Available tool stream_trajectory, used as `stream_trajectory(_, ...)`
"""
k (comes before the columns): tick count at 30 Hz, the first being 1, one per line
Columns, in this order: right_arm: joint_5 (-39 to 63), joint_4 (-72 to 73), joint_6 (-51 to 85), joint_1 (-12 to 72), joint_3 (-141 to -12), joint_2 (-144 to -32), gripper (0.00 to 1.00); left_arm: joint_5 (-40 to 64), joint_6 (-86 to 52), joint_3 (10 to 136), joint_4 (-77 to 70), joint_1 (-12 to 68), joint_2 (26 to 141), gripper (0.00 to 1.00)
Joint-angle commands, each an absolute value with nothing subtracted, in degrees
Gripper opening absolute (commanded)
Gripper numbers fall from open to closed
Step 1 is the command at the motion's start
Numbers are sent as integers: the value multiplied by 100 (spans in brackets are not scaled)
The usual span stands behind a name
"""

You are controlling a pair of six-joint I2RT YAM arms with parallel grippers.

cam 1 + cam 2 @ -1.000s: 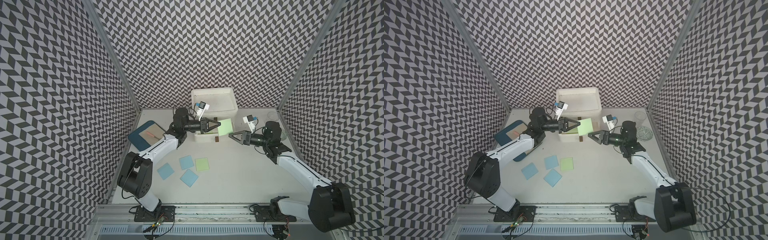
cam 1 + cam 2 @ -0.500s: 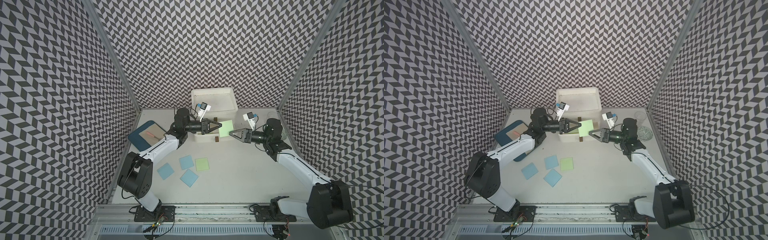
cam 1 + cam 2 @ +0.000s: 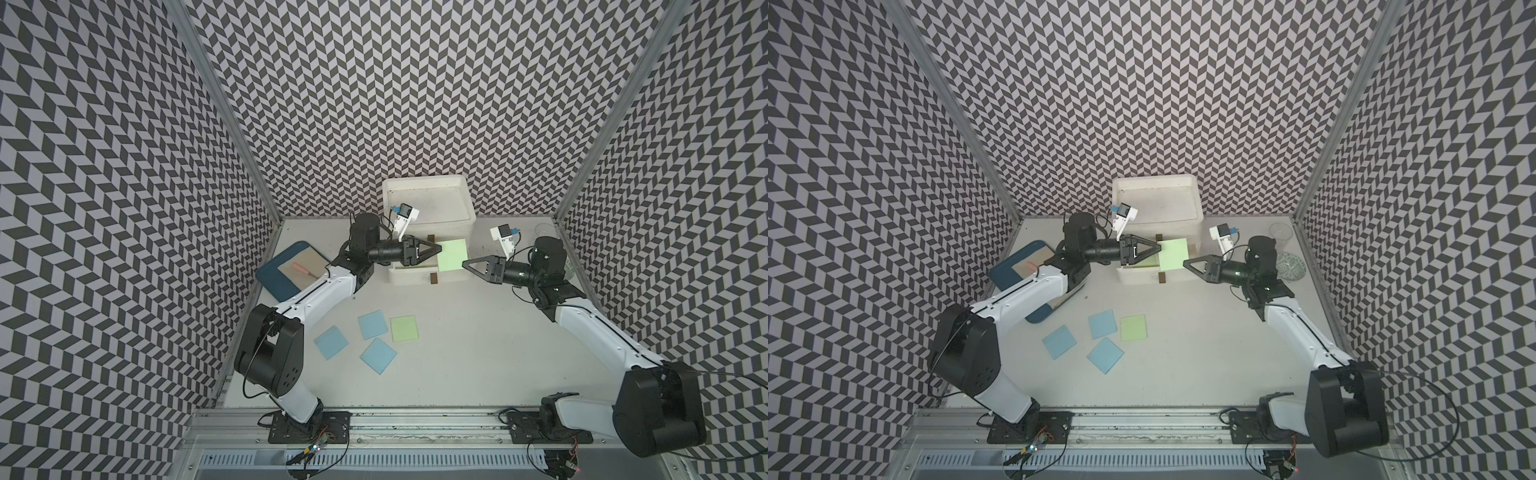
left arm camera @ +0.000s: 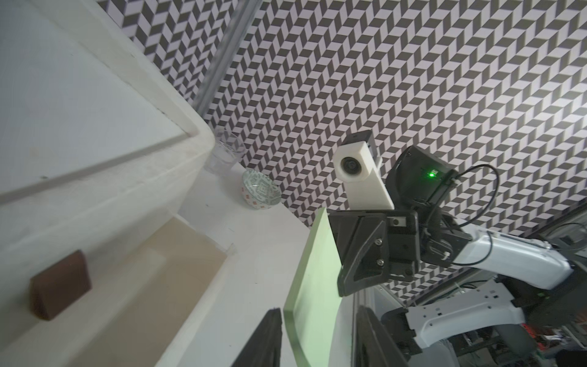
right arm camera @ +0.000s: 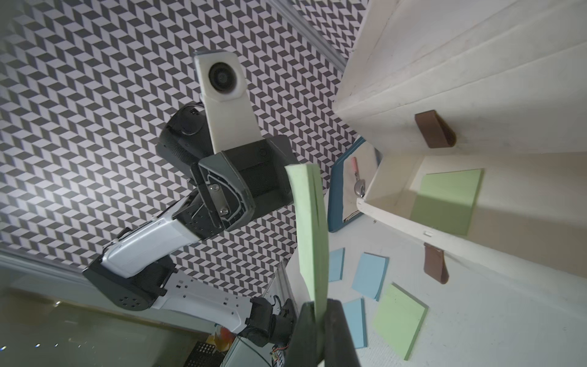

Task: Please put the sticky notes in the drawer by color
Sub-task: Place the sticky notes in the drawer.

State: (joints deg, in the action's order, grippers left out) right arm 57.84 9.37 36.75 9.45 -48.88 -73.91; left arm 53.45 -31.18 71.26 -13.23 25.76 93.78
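Your right gripper is clamped on one edge of a light green sticky note. The note hangs on edge in the air, close by the pulled-out drawer of the white drawer box. Another green note lies inside that drawer. Your left gripper stands parted, a finger on either side of the note's opposite edge. Three blue notes and a green one lie well in front, with bare table between them and the drawer.

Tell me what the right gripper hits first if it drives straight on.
Probably the left gripper, whose open jaws flank the far edge of the green sticky note that the right gripper pinches. Depth is hard to judge from above.
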Motion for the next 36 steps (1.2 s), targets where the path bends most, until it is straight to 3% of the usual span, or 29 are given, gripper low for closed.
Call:
stream_trajectory(1, 4856, 941, 3853, 965, -4957, -7425, 1, 4684, -2724, 7324, -543, 2432, 9347, 50)
stream_trajectory(6, 4037, 995, 3778, 1239, -5128, -7549, 1, 4480, -2725, 7251, -521, 2292, 9247, 55)
stream_trajectory(16, 2335, -255, 2505, 1806, -6150, -8228, 3, 4557, -2716, 7248, -625, 2251, 9246, 56)
stream_trajectory(28, 1645, -839, 1873, 1863, -6284, -8687, 5, 4649, -2786, 7209, -729, 2257, 9280, 56)
stream_trajectory(36, 1896, -894, 1848, 1878, -6486, -8945, 8, 4644, -2795, 7201, -729, 2252, 9324, 56)
